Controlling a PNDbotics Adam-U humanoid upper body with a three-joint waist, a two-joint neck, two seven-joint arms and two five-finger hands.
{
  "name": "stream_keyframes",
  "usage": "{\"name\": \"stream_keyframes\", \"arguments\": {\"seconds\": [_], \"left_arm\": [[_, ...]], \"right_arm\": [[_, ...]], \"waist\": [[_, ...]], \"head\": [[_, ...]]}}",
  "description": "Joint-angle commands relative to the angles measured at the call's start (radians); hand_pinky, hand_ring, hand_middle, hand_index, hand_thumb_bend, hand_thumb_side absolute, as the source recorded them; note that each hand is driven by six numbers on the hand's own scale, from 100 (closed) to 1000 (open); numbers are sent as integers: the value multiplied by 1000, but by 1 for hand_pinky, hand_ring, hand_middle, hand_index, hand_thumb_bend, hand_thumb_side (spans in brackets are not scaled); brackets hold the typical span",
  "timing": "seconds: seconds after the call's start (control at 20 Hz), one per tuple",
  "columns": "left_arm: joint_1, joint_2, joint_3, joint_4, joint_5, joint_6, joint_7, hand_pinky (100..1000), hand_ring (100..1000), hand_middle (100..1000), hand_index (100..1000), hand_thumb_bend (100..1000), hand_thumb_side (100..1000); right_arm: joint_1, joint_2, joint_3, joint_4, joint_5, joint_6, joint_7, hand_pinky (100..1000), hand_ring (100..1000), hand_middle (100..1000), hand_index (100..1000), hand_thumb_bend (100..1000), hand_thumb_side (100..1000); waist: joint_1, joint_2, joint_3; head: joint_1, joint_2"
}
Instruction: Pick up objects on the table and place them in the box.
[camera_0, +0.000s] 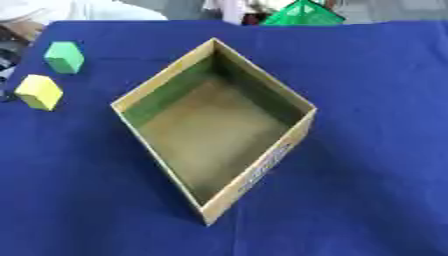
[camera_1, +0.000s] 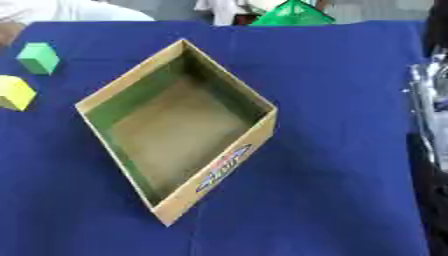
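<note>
While the box (camera_0: 262, 167) sits empty, neither hand's fingers can be told.

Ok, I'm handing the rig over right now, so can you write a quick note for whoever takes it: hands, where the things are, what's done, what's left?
Hands: neither hand shows clearly; a silver and black part at the right eye view's right edge may be the right arm, fingers not visible.
Things: the cardboard box sits open, mid-table on the blue cloth, nothing inside. The green block and yellow block lie left of the box, apart from it and from each other, green farther away.
Done: nothing boxed yet.
Left: pick up both blocks and place them in the box.
</note>
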Motion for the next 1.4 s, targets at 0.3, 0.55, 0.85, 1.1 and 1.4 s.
{"name": "stream_keyframes", "arguments": {"seconds": [0.3, 0.55, 0.85, 1.1, 1.4], "left_arm": [[-23, 24, -4, -5, -32, -14, -10, 831, 993, 950, 977, 560, 100], [-25, 20, -7, -8, -120, -32, 2, 821, 994, 952, 977, 590, 100], [-30, 5, 5, 17, -138, -44, 48, 805, 959, 892, 974, 545, 100], [-28, -8, 23, 54, -83, -22, 79, 766, 878, 824, 957, 481, 100], [-29, -13, 33, 89, -24, 6, 95, 767, 862, 858, 961, 463, 100]], "right_arm": [[-12, -16, -5, -7, -3, -1, 3, 793, 822, 707, 816, 179, 1000], [-12, -16, -6, -6, -5, 0, 4, 793, 822, 705, 816, 178, 1000], [-15, -17, -7, -5, -7, 0, 5, 794, 822, 704, 816, 177, 1000], [-19, -19, -9, -1, -10, 0, 6, 794, 822, 702, 815, 175, 1000], [-25, -22, -10, 4, -14, 0, 7, 794, 821, 700, 815, 174, 1000]], "waist": [[1, -28, 3], [0, -27, 1], [-3, -21, -4], [-8, -13, -11], [-12, -3, -18]], "head": [[2, 3], [3, 0], [8, -6], [12, -12], [16, -18]]}}
